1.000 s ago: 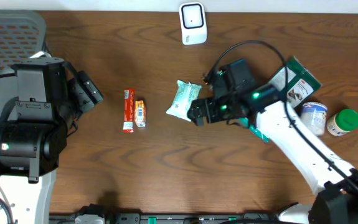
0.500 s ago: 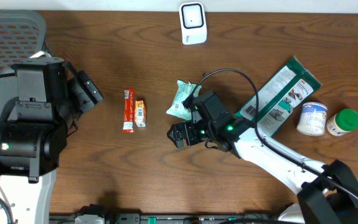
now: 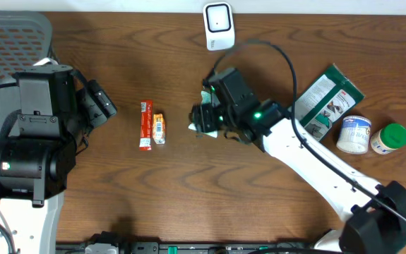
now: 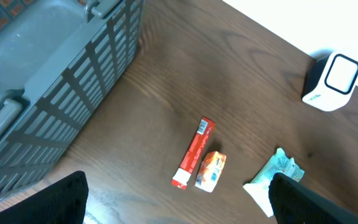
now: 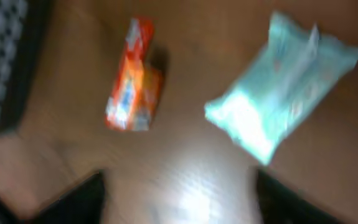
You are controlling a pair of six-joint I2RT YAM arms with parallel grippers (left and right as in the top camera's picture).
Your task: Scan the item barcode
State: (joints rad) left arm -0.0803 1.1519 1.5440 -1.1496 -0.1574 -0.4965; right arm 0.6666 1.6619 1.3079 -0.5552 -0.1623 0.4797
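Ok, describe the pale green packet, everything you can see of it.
The pale green packet is a soft, plastic-looking pillow pack with a crinkled end and faint print, too blurred to read. It lies flat and slanted on the wooden table, apart from the orange pack. From overhead the right gripper hides most of it. In the right wrist view nothing grips it.

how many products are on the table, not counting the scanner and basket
6: red bar and orange box side by side left of centre; teal pouch at centre; green carton, white tub and green-capped bottle at the right. Others may be hidden.
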